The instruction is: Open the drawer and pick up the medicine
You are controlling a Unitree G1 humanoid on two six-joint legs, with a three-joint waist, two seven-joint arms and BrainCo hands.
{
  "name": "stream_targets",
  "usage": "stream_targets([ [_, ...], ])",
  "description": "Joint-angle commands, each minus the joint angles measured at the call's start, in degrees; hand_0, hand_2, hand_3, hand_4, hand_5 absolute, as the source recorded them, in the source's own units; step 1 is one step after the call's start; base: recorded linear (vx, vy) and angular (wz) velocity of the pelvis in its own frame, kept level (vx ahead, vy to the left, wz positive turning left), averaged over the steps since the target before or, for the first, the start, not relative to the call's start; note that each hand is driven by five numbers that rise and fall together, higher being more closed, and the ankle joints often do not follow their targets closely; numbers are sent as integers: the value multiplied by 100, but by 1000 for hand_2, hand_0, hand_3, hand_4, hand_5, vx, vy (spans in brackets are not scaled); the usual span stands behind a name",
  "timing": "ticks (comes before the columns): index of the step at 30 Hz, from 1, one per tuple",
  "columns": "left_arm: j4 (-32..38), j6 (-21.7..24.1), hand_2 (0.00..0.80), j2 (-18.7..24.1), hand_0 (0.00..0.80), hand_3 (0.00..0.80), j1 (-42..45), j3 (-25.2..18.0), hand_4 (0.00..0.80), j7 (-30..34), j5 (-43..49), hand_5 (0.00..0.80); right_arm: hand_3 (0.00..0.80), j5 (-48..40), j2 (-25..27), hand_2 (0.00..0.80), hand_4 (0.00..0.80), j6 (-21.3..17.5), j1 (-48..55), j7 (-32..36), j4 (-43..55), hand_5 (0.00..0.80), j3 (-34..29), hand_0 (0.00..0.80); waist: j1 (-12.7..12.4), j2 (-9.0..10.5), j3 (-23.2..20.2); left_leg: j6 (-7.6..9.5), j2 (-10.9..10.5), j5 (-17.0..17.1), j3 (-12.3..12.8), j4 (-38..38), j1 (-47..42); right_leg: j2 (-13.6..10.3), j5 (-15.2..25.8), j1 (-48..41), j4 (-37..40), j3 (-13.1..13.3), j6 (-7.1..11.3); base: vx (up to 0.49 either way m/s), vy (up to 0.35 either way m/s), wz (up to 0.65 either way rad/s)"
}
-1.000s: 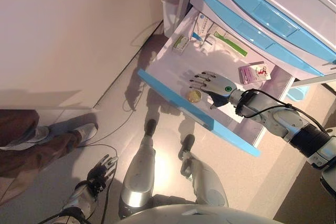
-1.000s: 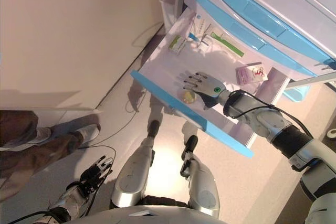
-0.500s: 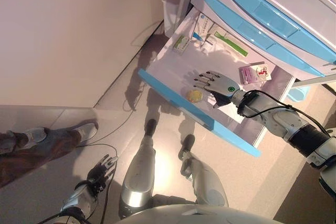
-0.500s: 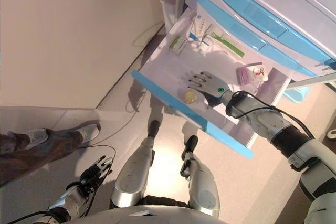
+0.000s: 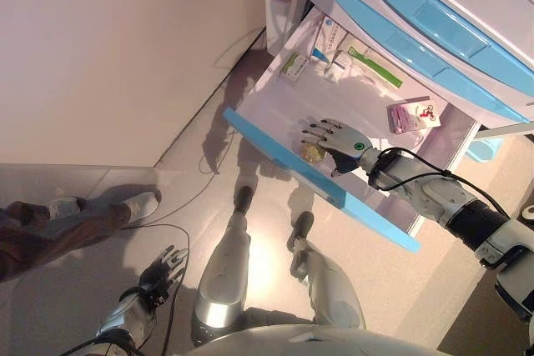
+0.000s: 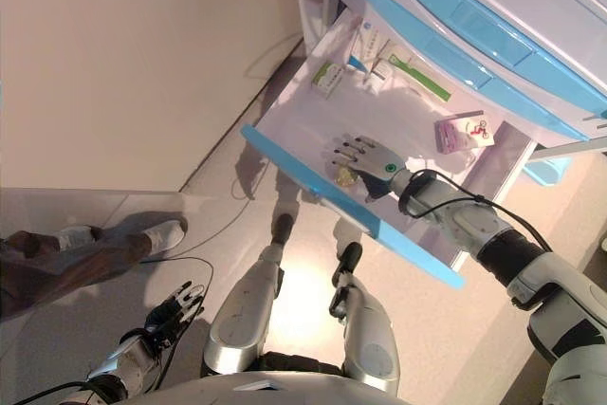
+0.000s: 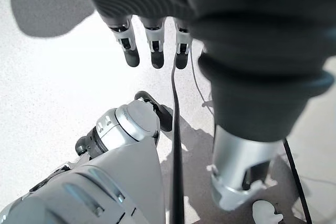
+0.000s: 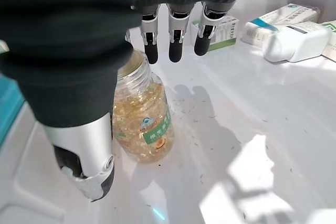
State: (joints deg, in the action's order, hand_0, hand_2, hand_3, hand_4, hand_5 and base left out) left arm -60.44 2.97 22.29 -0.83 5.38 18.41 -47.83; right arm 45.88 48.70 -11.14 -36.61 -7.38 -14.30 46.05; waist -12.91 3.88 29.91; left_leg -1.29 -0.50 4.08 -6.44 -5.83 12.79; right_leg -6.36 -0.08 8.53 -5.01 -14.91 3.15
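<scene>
drawer (image 5: 275, 106): pulled open
right hand (image 8: 173, 35): fingers relaxed, grasping nothing, over bottle (image 8: 144, 129)
left hand (image 5: 158, 277): released, idle, 7 o'clock
risk: thumb may tip upright bottle

From up at the head, the two eye views look steeply down on nearly the same scene, a touch apart: the open drawer (image 5: 275, 93) of the cabinet and the floor (image 5: 167, 181). The right wrist view sits very close inside that drawer, facing along its fingers (image 8: 176, 43) at a bottle (image 8: 147, 124). The left wrist view hangs low, facing the floor.
</scene>
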Motion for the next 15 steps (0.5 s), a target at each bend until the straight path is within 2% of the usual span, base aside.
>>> stream_targets([
  [1,-153,133,0,5,0,0,122,163,0,99,-153,0,0,-174,15,0,0,-29,-176,-241,216,0,322,0,-54,17,-167,95,-196,-767,-44,-763,463,-168,86,219,-264,-1,279,0,0,0],
  [11,-134,114,0,4,0,0,132,182,0,91,-155,0,0,137,-135,0,0,158,-255,-387,-14,0,419,0,-102,-18,-149,93,-205,-765,-71,-795,485,-179,87,228,-282,-11,281,2,0,1],
  [12,-135,110,0,7,0,0,126,186,0,95,-148,0,82,131,-147,82,82,178,-283,-365,-86,82,455,82,-113,-23,-146,94,-211,-766,-79,-803,489,-181,87,232,-287,-13,280,3,-2,6],
  [13,-137,112,0,6,0,0,122,188,0,92,-146,0,223,129,-156,223,223,195,-300,-367,-120,223,477,223,-116,-23,-145,95,-214,-768,-86,-803,491,-180,87,233,-285,-13,280,4,-4,4],
  [14,-140,115,0,6,0,0,124,185,0,95,-144,0,555,121,-161,555,555,209,-305,-366,-139,555,486,555,-119,-21,-144,96,-215,-769,-91,-800,489,-178,88,232,-282,-13,280,0,0,0],
  [15,-142,129,0,10,0,0,137,183,0,113,-141,0,800,97,-165,800,800,189,-304,-336,-186,800,493,800,-123,-20,-139,97,-213,-765,-94,-794,486,-178,92,230,-277,-15,279,0,0,0],
])
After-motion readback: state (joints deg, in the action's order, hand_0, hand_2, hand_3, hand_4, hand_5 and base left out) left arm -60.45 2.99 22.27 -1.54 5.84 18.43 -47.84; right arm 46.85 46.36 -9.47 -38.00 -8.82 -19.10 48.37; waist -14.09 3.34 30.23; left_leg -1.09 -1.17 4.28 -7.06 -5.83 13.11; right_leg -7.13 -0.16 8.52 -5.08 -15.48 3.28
